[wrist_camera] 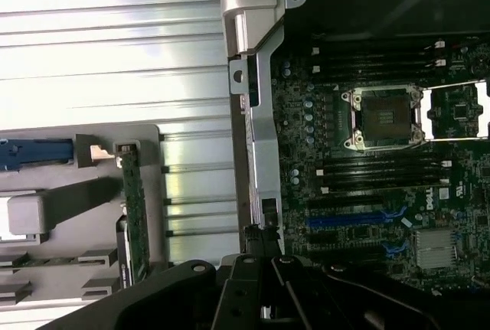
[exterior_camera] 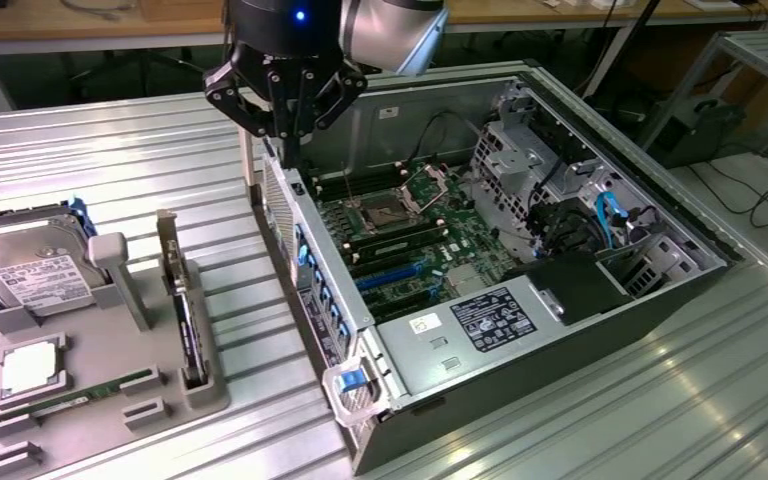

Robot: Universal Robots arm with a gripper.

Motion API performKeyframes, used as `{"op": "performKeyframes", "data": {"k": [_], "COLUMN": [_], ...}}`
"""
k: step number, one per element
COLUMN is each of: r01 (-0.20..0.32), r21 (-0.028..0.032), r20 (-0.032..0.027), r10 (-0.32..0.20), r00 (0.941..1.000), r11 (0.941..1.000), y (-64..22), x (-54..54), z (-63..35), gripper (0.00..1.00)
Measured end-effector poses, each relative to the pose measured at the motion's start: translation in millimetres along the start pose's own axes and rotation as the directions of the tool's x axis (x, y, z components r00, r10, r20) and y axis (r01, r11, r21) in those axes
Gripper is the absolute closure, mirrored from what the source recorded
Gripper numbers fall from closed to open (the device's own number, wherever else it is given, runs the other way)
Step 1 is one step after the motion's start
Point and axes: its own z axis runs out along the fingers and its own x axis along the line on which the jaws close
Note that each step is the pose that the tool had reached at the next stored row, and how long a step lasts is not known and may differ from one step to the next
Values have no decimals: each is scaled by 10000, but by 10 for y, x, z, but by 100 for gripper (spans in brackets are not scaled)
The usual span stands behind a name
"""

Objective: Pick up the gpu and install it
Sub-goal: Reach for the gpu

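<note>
Claw [exterior_camera: 291,150]: pinched shut, empty, just above case [exterior_camera: 320,290] wall.
Gpu [exterior_camera: 187,320]: upright in holder [exterior_camera: 91,400] on bench [exterior_camera: 117,150], well apart from claw.
Case: open, below claw.

Open computer case [exterior_camera: 531,390] lies on its side on slatted metal table [exterior_camera: 117,160], motherboard [exterior_camera: 418,245] facing up, processor socket [exterior_camera: 391,210] near its middle. At the exterior view's left, gray holder [exterior_camera: 104,410] carries hard drive [exterior_camera: 31,270], green memory stick [exterior_camera: 84,395], probably a processor chip [exterior_camera: 31,365].
</note>
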Motion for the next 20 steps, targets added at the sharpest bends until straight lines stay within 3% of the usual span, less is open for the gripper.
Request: {"op": "performKeyframes", "data": {"k": [20], "r01": [24], "r21": [-1], "r20": [-1], "r10": [-24], "r00": [10000], "r11": [10000], "y": [-62], "x": [120], "z": [-5], "gripper": [89]}}
